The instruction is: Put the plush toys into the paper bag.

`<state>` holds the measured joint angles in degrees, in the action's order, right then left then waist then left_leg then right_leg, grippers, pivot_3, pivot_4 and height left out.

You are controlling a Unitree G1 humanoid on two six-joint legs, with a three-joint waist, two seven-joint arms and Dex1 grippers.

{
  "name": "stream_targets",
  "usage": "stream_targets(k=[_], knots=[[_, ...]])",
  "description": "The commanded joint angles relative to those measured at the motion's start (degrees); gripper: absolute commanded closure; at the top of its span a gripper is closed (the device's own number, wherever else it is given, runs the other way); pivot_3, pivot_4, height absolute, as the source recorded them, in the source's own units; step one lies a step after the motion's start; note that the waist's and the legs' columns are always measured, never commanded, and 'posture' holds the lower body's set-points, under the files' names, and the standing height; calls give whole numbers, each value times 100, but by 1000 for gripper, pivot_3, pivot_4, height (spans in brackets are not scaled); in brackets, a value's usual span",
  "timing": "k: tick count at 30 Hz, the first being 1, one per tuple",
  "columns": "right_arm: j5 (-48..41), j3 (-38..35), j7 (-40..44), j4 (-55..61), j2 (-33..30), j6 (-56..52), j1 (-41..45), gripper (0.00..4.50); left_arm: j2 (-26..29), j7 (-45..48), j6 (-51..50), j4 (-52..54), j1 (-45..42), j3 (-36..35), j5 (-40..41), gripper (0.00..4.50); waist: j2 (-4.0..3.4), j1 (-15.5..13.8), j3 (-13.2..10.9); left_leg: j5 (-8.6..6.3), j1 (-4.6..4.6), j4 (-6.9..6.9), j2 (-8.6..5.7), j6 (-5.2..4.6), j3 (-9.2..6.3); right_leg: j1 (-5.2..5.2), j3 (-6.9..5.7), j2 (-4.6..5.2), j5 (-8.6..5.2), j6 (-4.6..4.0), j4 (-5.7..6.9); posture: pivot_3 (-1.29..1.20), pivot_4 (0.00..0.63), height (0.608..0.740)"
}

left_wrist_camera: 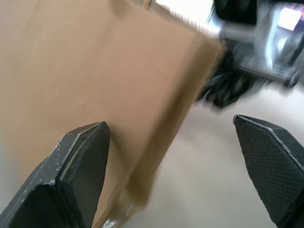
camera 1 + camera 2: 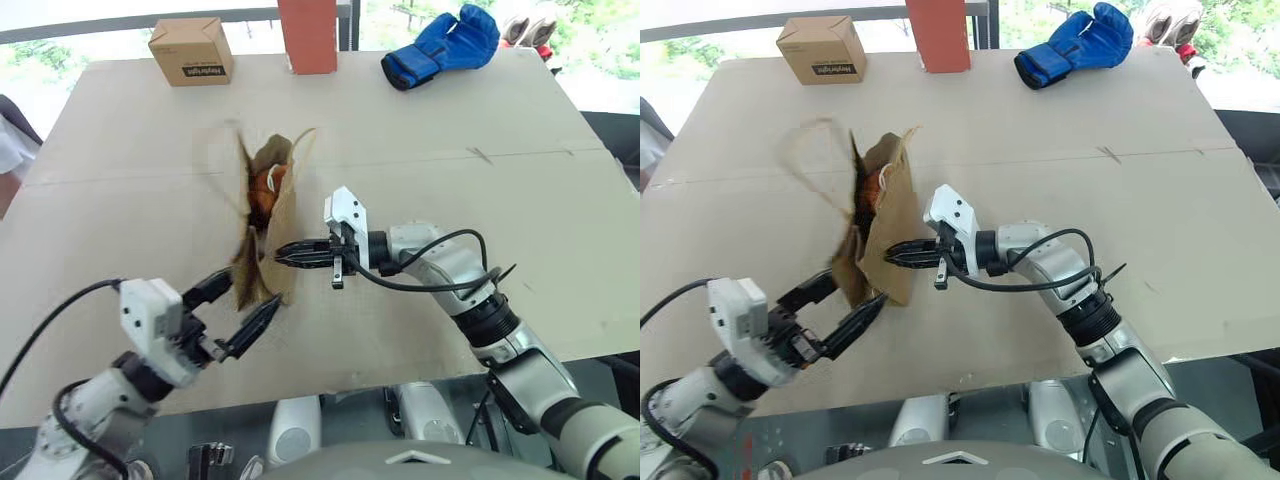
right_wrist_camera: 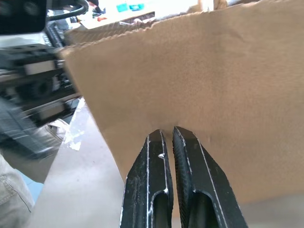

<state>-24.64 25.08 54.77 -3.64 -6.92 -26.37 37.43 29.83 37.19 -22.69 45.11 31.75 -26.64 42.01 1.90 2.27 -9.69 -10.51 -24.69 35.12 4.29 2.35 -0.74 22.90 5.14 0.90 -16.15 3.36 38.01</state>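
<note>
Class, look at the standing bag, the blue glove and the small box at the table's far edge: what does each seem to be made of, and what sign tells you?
Paper bag: matte brown kraft paper, creased, with a serrated rim. Blue glove: probably padded synthetic leather, with a slight sheen. Small box: matte brown cardboard, folded flaps, printed label.

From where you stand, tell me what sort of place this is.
Probably an indoor test or demo space by a window. A large plain tabletop holds staged props: a paper bag, a small printed cardboard box and a blue padded glove. Greenery shows beyond a railing.
</note>
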Motion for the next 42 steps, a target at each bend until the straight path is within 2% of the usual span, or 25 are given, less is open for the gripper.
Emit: stream_targets(k=[1,5,10,11,13,15,18,19,20,21,22,23,24,26,28,31,35,38,39,42], knots=[[-11,-161,126,63,80,65,133,4444,-51,-192,264,26,-244,166,-361,0,1,-2,1,0,-2,3,-1,0,1,-1,1,1,0,0,0,0,150,740],[-29,-209,191,113,101,13,123,4444,-385,-753,250,114,-594,688,-756,0,12,8,7,0,-2,7,-2,0,3,-6,3,1,2,3,0,0,150,740],[22,-251,188,111,78,41,55,4444,-863,-1430,226,34,-1019,924,-864,0,10,16,6,0,2,3,2,0,-5,-9,0,-7,14,23,9,0,150,740],[39,-274,172,124,57,54,31,4500,-960,-1590,186,-31,-1132,965,-897,403,10,14,6,0,1,3,2,0,-6,-9,0,-7,14,24,9,0,150,740],[67,-339,140,201,-9,58,-28,4500,-1061,-1710,183,-137,-1315,1010,-916,856,12,11,8,0,1,4,1,0,-7,-11,0,-8,15,25,9,0,150,740],[136,-421,101,407,-207,94,-153,4500,-1077,-1680,200,-266,-1502,1032,-853,1703,13,-1,9,0,1,5,1,0,-8,-12,-1,-8,15,25,9,0,150,740],[333,-660,-133,912,-566,325,-477,4500,-925,-1403,250,-511,-1748,968,-716,3304,16,-18,10,0,-2,10,-5,0,-9,-15,-1,-4,15,26,7,0,150,740],[422,-746,-239,1090,-690,415,-589,4500,-845,-1269,254,-585,-1820,953,-657,3619,16,-27,10,0,-2,11,-5,-1,-9,-15,0,-4,15,26,7,0,150,740],[337,-883,-168,1283,-886,374,-698,4500,-689,-1028,263,-699,-1919,941,-588,4239,16,-24,10,0,-3,11,-5,0,-9,-15,-2,-4,15,26,7,0,150,740],[377,-1052,-201,1467,-1064,492,-821,4500,-493,-726,292,-851,-2040,933,-546,4383,14,-21,9,0,-3,11,-5,0,-10,-15,-2,-4,15,26,7,0,150,740],[232,-1253,-174,1730,-1263,386,-980,4500,-280,-343,328,-1065,-2224,902,-446,4383,13,-40,8,0,-2,11,-5,0,-9,-15,-1,-4,15,26,8,0,150,740],[108,-1422,-133,1991,-1465,309,-1146,3977,-94,-7,310,-1280,-2427,856,-274,4500,11,-47,7,1,-3,11,-5,0,-14,-14,-7,-7,14,25,9,0,150,740],[51,-1574,-137,2224,-1662,242,-1307,3779,87,299,278,-1495,-2634,811,-105,4500,10,-40,7,1,-2,11,-4,0,-16,-15,-9,-6,14,25,8,0,150,740],[-36,-1986,-122,2664,-2122,172,-1715,2794,608,1345,271,-2035,-3139,901,103,4500,12,-70,7,1,-2,10,-4,0,-14,-16,-8,-5,14,25,7,0,150,740],[-174,-2464,-167,3073,-2553,53,-2154,1828,1063,2376,567,-2855,-3795,1121,-72,4500,6,-59,6,0,-2,9,-1,0,-20,-18,-19,-6,11,22,-2,0,150,740],[-394,-3098,-208,3529,-3030,-100,-2741,119,1321,3709,1119,-4187,-4892,1633,-454,4500,-1,-73,3,1,-4,10,-6,0,-19,-21,-20,-3,6,16,0,0,150,740],[-457,-3599,-760,4253,-3179,-348,-3300,119,961,4861,2178,-6567,-6705,2403,-1303,4500,-4,-127,1,2,-6,16,-4,-2,-20,-23,-25,-8,12,27,3,0,150,740],[-438,-3617,-1021,4451,-3158,-406,-3425,119,695,5224,2869,-7666,-7289,2582,-1694,4500,-3,-83,3,1,-7,20,-5,-4,-17,-25,-18,-8,14,29,1,0,150,740],[-439,-3610,-1057,4491,-3171,-411,-3471,0,626,5306,3046,-7947,-7427,2615,-1787,3774,-2,-75,3,0,-7,20,-5,-5,-17,-26,-18,-8,14,29,1,0,150,740],[-387,-3499,-1266,4526,-3118,-430,-3518,0,538,5300,3121,-8505,-7740,2581,-1942,2496,-2,-39,3,-1,-11,18,-4,-7,-22,-24,-19,-11,14,29,5,0,150,740]])
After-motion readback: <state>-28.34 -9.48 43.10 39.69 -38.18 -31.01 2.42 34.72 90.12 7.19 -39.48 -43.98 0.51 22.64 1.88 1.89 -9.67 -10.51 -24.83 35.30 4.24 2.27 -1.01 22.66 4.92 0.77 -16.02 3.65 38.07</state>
